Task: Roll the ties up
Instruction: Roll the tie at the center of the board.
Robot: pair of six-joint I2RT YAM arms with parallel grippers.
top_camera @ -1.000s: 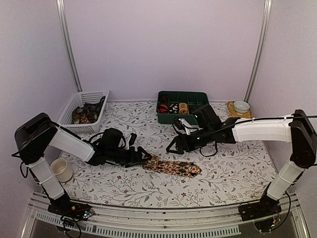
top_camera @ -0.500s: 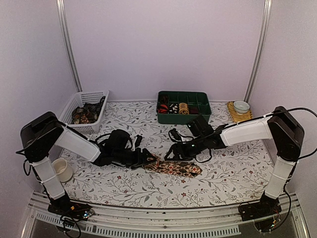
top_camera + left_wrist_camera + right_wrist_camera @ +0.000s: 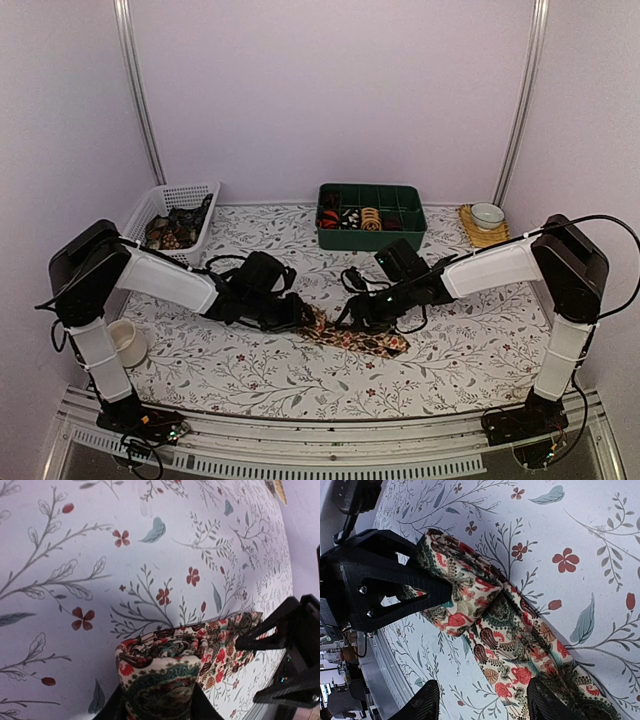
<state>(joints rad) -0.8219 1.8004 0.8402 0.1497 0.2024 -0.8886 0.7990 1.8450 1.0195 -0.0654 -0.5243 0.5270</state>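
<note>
One patterned tie (image 3: pixel 358 340) lies on the floral table cover, its left end wound into a roll (image 3: pixel 159 672). My left gripper (image 3: pixel 298 316) is shut on that roll, a finger (image 3: pixel 112 707) pressed to each side; the right wrist view shows the same grip on the roll (image 3: pixel 451 587). The flat length of the tie (image 3: pixel 520 645) runs off toward the lower right. My right gripper (image 3: pixel 358 312) hovers open over this flat part, its fingertips (image 3: pixel 422 705) wide apart, one on the bare cover and the other at the tie's far edge.
A white basket (image 3: pixel 150 212) holding more ties stands at the back left. A green divided box (image 3: pixel 396 238) with rolled items sits at the back centre. A small bowl (image 3: pixel 487 214) is at the back right, a white cup (image 3: pixel 125 342) near the left arm's base.
My left gripper has slid right and closed on the tie's rolled end. The right gripper has come down over the tie's flat part.
</note>
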